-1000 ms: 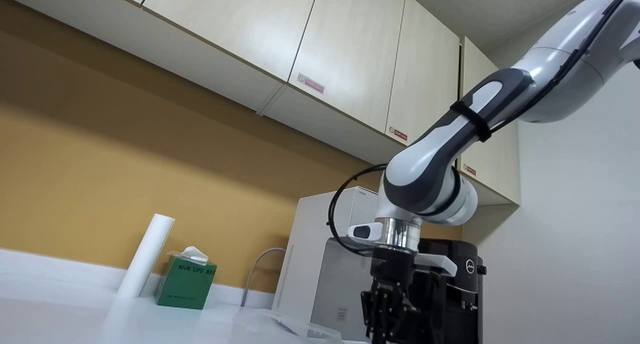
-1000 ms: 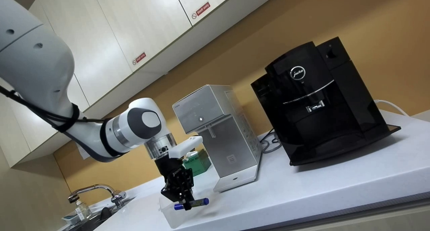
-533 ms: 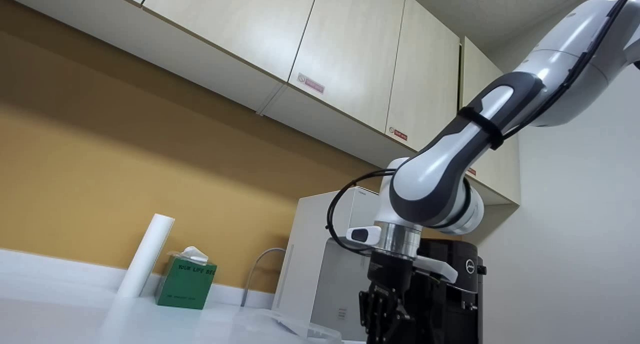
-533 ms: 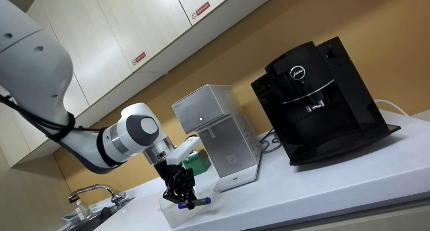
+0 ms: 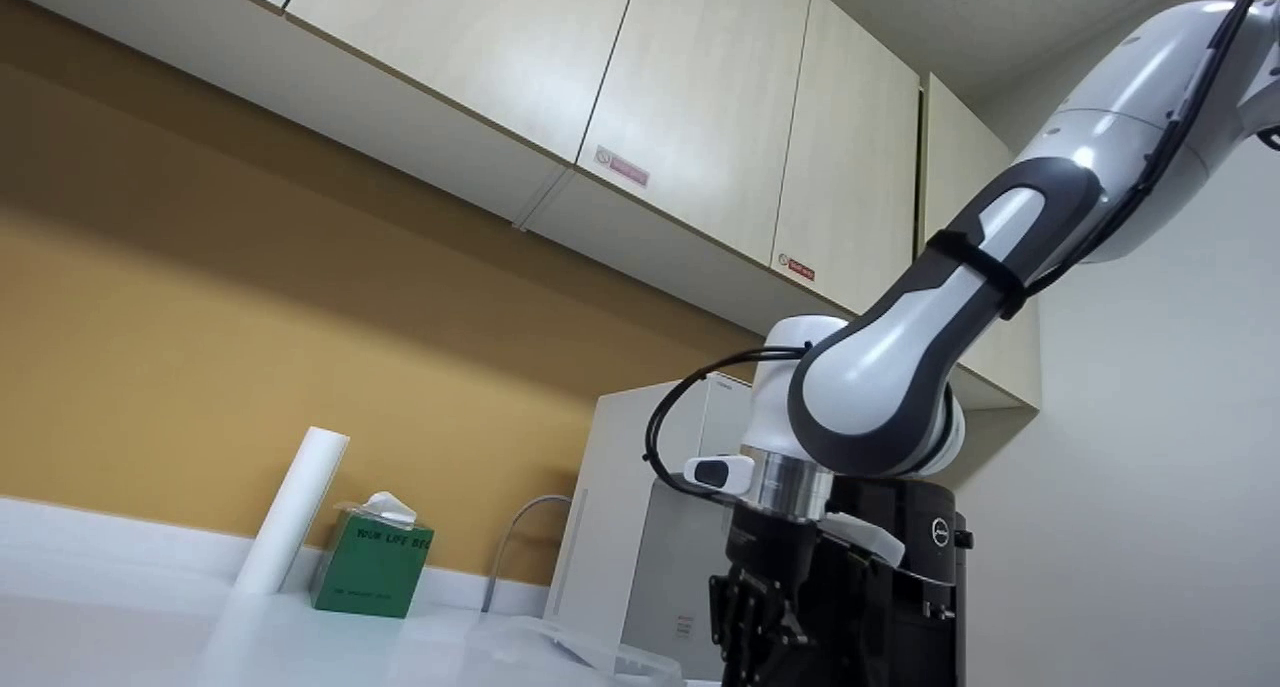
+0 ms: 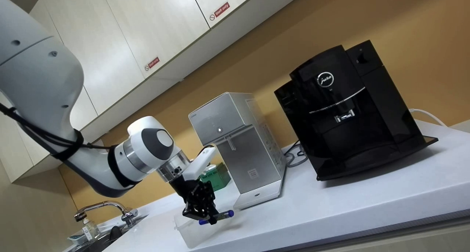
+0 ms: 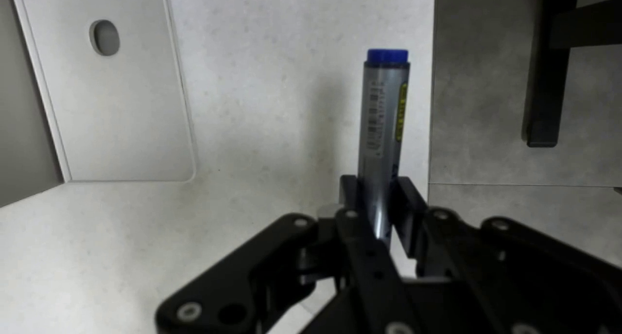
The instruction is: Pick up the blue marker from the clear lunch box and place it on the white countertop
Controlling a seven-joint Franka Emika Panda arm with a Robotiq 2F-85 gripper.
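The blue marker (image 7: 376,125) has a grey barrel, a label and blue ends. My gripper (image 7: 377,190) is shut on its barrel in the wrist view, and one blue end points away from the fingers. In an exterior view my gripper (image 6: 212,219) holds the marker (image 6: 224,215) crosswise and slightly tilted, above the clear lunch box (image 6: 194,234) and its right side. The box also shows in an exterior view (image 5: 645,662), where the marker is out of sight. The white countertop (image 6: 330,208) lies below; it also shows in the wrist view (image 7: 252,130).
A grey and white water dispenser (image 6: 238,160) stands behind the gripper. A black coffee machine (image 6: 352,123) is to its right. A green tissue box (image 5: 372,562) and a white roll (image 5: 293,512) stand near the wall. The countertop's front edge (image 7: 431,105) is close to the marker.
My gripper, with the marker in it, has moved a little right in an exterior view and slightly down, and its tilt has changed. The lunch box has stayed in place.
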